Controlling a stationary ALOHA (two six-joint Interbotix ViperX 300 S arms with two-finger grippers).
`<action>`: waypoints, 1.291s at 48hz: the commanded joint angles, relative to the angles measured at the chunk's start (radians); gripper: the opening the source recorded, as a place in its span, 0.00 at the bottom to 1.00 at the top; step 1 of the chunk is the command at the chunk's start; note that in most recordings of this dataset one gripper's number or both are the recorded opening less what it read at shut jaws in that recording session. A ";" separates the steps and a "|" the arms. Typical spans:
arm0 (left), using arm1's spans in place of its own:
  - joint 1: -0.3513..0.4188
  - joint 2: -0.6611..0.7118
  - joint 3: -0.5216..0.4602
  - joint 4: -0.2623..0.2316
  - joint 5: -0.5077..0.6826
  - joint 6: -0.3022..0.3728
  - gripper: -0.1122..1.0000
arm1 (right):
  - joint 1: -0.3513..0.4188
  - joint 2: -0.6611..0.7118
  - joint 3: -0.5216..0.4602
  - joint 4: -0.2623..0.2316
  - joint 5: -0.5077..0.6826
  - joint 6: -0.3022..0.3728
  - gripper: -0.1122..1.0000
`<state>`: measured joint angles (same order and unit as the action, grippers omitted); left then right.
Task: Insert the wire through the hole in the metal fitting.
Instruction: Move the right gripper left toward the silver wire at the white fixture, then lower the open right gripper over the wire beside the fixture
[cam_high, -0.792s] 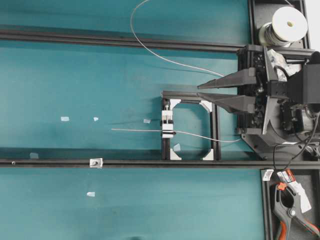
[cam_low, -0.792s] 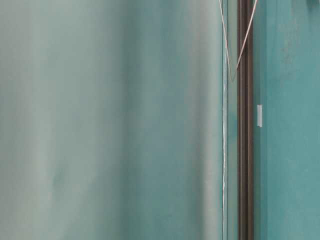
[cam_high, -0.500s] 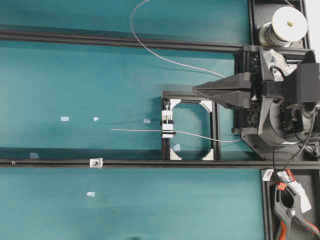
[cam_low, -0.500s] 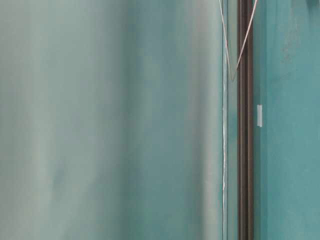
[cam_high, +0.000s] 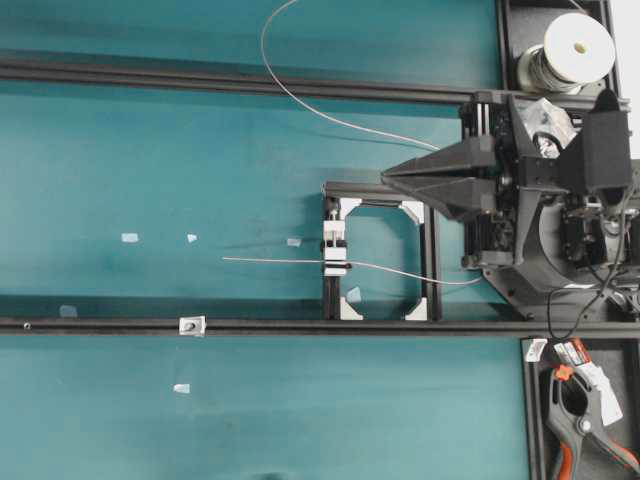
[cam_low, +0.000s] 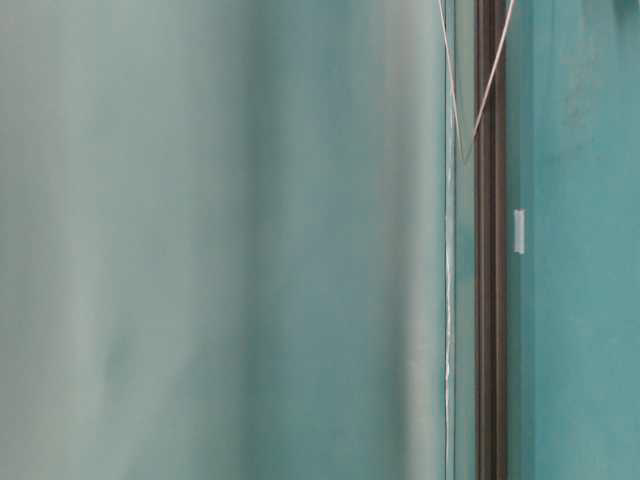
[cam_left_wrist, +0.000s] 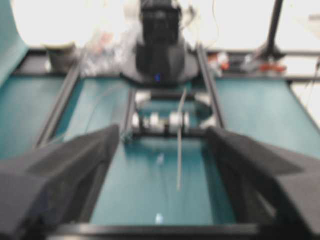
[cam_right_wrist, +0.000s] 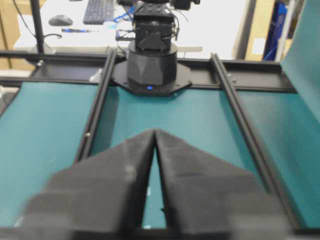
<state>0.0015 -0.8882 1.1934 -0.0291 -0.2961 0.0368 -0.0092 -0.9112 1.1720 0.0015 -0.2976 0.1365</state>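
Note:
The thin silvery wire (cam_high: 275, 261) lies held in a white clamp block (cam_high: 336, 255), its straight free end pointing left over the teal mat. The metal fitting (cam_high: 188, 324), small and square, sits on the lower black rail, left of and below the wire's tip. My right gripper (cam_high: 385, 176) is nearly shut, tips close together, above and right of the clamp block; nothing shows between the fingers (cam_right_wrist: 135, 165). My left gripper (cam_left_wrist: 162, 131) is open and empty, out of the overhead view, facing the wire (cam_left_wrist: 180, 150) and clamp block (cam_left_wrist: 170, 121) end-on.
Two black rails (cam_high: 250, 80) (cam_high: 350, 326) cross the mat. A square black frame (cam_high: 430, 260) carries the clamp block. A wire spool (cam_high: 578, 45) stands top right, an orange-handled clamp (cam_high: 590, 420) bottom right. Pale tape scraps (cam_high: 129, 238) dot the mat.
My right gripper's jaws have gone from partly open to nearly shut, and its tips have shifted slightly left. Wire, clamp block and fitting have not moved.

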 joint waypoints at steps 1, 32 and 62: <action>0.003 0.063 -0.015 -0.002 -0.003 0.011 0.61 | -0.005 0.012 -0.009 0.000 -0.005 0.005 0.40; -0.002 0.328 0.020 -0.002 -0.172 0.028 0.88 | -0.005 0.256 -0.074 0.012 -0.003 0.051 0.84; -0.038 0.598 0.021 -0.002 -0.390 0.071 0.88 | -0.005 0.569 -0.153 0.012 -0.002 0.107 0.83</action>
<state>-0.0322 -0.3160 1.2333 -0.0291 -0.6504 0.1089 -0.0107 -0.3590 1.0492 0.0123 -0.2961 0.2408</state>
